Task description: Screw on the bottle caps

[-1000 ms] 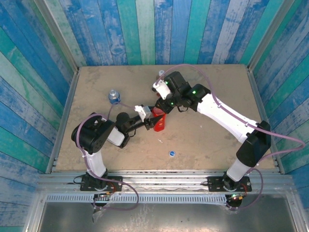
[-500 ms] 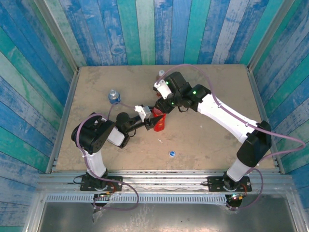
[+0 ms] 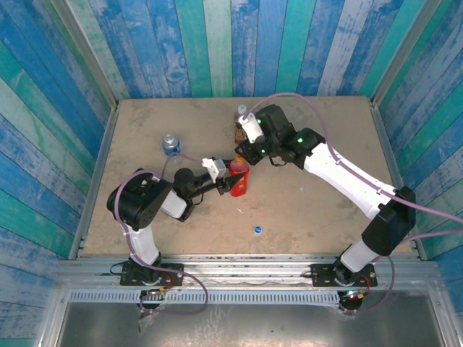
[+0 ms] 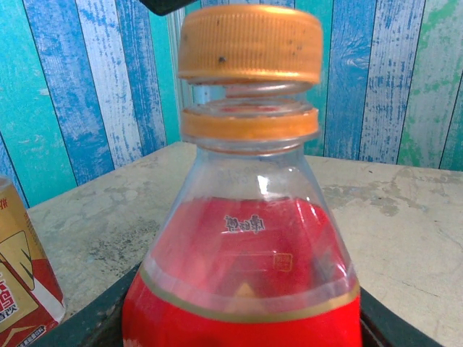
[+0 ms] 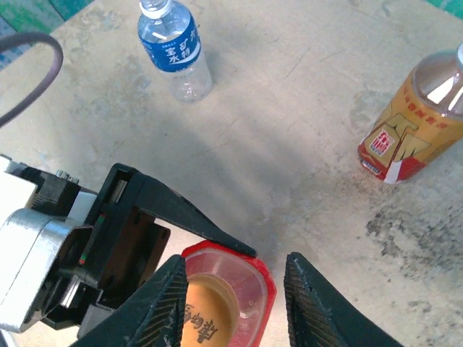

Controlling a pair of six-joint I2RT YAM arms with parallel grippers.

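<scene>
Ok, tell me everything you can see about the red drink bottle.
The red bottle is clear plastic, a red label wrapping it to the shoulder, with a gold band and embossed characters. It stands upright on the table, gripped high by the left hand. Its orange cap sits on the neck, threads showing above the orange collar ring. The right hand hangs open over it.

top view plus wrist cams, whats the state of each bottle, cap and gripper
red drink plastic bottle: upright, clamped by left gripper
round orange plastic cap: on its neck, threads showing below
round blue plastic cap: loose on table
clear blue-labelled plastic bottle: upright, free
amber tea plastic bottle: upright, free
right gripper: open above orange cap
</scene>
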